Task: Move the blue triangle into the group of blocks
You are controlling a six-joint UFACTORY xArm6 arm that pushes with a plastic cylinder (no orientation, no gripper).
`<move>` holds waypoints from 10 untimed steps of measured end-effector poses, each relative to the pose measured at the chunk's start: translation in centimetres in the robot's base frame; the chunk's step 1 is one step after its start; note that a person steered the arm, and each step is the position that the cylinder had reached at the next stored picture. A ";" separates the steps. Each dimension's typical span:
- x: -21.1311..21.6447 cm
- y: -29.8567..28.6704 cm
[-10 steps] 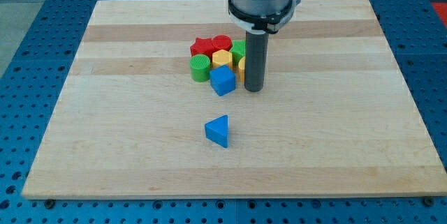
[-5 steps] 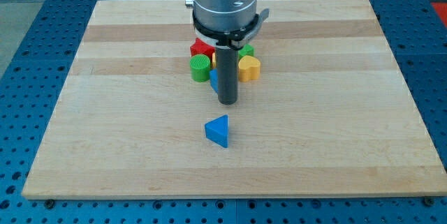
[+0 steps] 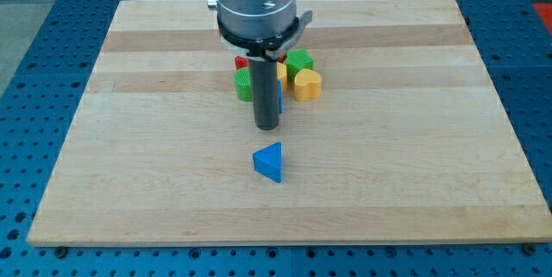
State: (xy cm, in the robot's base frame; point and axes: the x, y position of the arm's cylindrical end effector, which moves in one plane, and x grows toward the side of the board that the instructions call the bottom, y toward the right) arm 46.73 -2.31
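The blue triangle [image 3: 269, 161] lies alone on the wooden board [image 3: 129, 139], toward the view's bottom centre. My tip [image 3: 266, 127] stands just above it in the view, a short gap away, not touching it. The group of blocks sits behind the rod near the board's top centre: a green cylinder [image 3: 244, 85], a red block [image 3: 241, 63], a green block [image 3: 299, 60], a yellow heart-like block [image 3: 307, 84], a yellow block [image 3: 280, 72] and a blue block [image 3: 279, 103] mostly hidden by the rod.
The board is ringed by a blue perforated table [image 3: 34, 18]. The arm's grey housing [image 3: 255, 1] hangs over the top centre and hides part of the group.
My tip has moved from the right side of the group to the view's left and downward, passing in front of the blue block. It now stands closer to the blue triangle, which has not moved.
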 end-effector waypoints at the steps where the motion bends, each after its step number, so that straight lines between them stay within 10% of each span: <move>1: 0.5 1.5; 7: 13.3 -3.4; 10: 10.4 -2.9</move>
State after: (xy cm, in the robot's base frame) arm 57.11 -5.19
